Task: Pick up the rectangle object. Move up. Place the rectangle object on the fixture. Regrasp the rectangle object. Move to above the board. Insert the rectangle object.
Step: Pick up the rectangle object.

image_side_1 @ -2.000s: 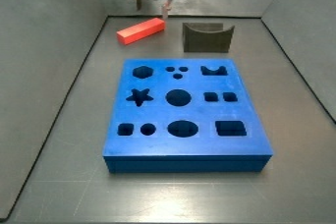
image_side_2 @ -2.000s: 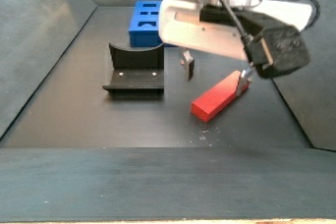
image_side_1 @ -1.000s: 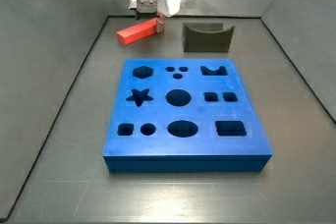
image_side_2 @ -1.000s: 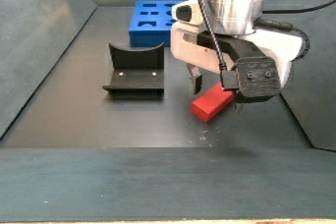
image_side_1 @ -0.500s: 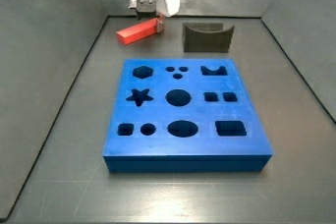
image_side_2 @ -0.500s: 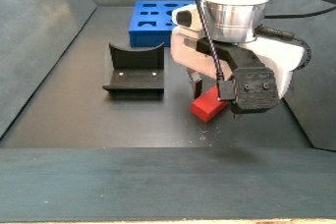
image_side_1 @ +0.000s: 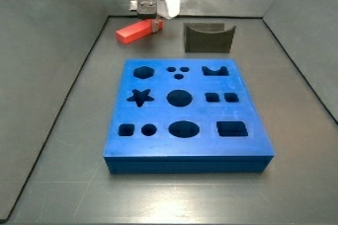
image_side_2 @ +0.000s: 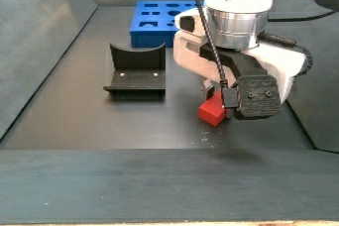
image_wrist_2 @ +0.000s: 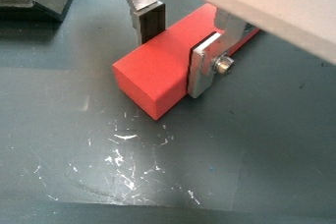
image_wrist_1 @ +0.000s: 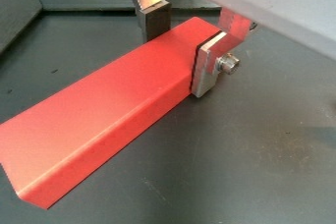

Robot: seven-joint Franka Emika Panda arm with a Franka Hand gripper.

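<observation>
The rectangle object [image_wrist_1: 118,110] lies flat on the dark grey floor [image_side_1: 66,120] at its far left, near the left wall. The gripper [image_wrist_2: 178,43] straddles its end, both fingers [image_wrist_1: 209,66] at its long sides, still closing on it. The fixture [image_side_1: 208,37] stands just right of it, apart. The board [image_side_1: 185,111] lies nearer, with bare floor all round it.

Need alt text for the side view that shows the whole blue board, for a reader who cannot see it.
At the far end of a dark tray floor, the gripper is down over one end of the rectangle object, a red block lying flat. The fixture stands beside it, empty, and the board with its shaped cut-outs fills the middle, nearer the camera.
</observation>
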